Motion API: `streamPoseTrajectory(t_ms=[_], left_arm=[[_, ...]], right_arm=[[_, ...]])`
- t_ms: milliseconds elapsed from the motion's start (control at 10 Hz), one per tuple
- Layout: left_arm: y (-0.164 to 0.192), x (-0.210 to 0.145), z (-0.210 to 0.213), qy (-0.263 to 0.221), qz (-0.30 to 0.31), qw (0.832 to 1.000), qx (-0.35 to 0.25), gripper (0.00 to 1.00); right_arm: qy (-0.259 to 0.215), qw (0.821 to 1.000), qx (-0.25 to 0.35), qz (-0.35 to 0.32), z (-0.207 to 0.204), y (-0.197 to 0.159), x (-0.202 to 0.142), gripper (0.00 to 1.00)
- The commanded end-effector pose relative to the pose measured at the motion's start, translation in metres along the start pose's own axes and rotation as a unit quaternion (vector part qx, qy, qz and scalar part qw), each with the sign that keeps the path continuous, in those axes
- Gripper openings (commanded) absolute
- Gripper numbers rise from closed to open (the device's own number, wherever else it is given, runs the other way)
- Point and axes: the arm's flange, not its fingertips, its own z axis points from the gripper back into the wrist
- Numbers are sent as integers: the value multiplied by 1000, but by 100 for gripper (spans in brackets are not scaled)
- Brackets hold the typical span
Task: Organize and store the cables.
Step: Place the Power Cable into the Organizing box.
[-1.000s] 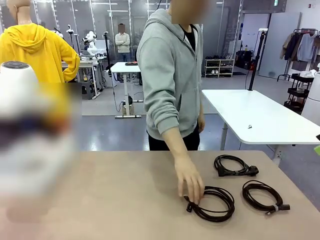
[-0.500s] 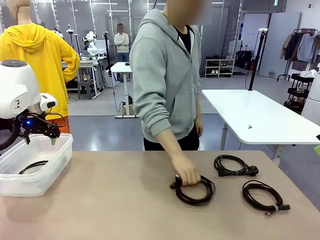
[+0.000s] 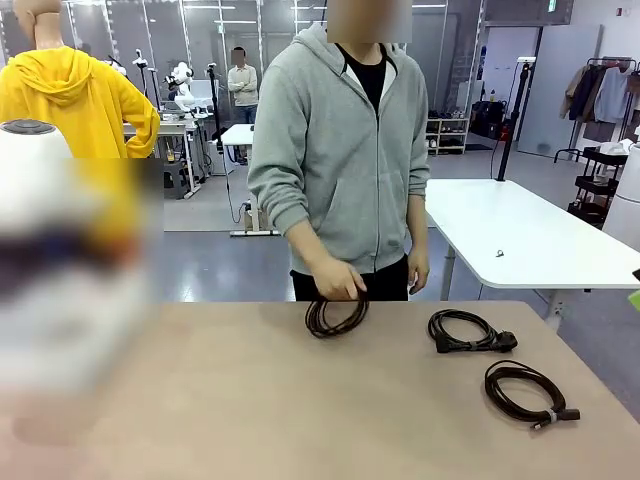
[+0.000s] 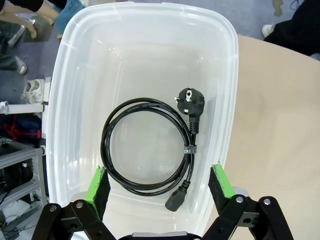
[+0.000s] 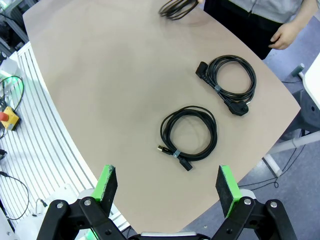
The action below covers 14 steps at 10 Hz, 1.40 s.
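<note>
Work table [image 3: 250, 400]: beige matte top, foreground.
Floor [image 3: 220, 270]: grey, smooth; paler rectangular area [image 3: 200, 212] farther back.
White table [image 3: 520, 240]: right side, white legs, just beyond work table.
Small white desk [image 3: 248, 135]: mid-room, tall legs.
Shoe rack [image 3: 440, 135]: low, white, near far wall.
Clothes rail [image 3: 605, 85]: far right, garments hanging.
Black trolley [image 3: 600, 185]: beside rail, lower.
Far wall: dark glass partitions [image 3: 150, 35].
Lighting: ceiling strip lamps [image 3: 225, 8], even, bright.

Small white letters are printed on the tie [image 4: 187, 148] around the cable [image 4: 190, 103] inside the bin [image 4: 228, 75]; a few can be read.
</note>
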Motion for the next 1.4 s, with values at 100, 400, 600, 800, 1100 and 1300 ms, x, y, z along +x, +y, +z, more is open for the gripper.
streamPoseTrajectory(t_ms=[100, 400, 600, 800, 1100, 1300], left_arm=[[0, 1, -1, -1, -4, 1000, 6, 100], [0, 0, 0, 0, 0, 1000, 0, 100], [-6, -1, 67, -70, -58, 995, -50, 100], [2, -39, 122, -103, -107, 983, -112, 100], [14, -111, 148, -102, -200, 958, -178, 100], [30, -158, 157, -164, -263, 929, -203, 100]], right_arm=[[-2, 1000, 4, -9, 1, 1, 3, 100], [-2, 1000, 4, -9, 1, 1, 3, 100], [-2, 1000, 4, -9, 1, 1, 3, 100], [-2, 1000, 4, -9, 1, 1, 3, 100], [-2, 1000, 4, -9, 1, 1, 3, 100], [-2, 1000, 4, -9, 1, 1, 3, 100]])
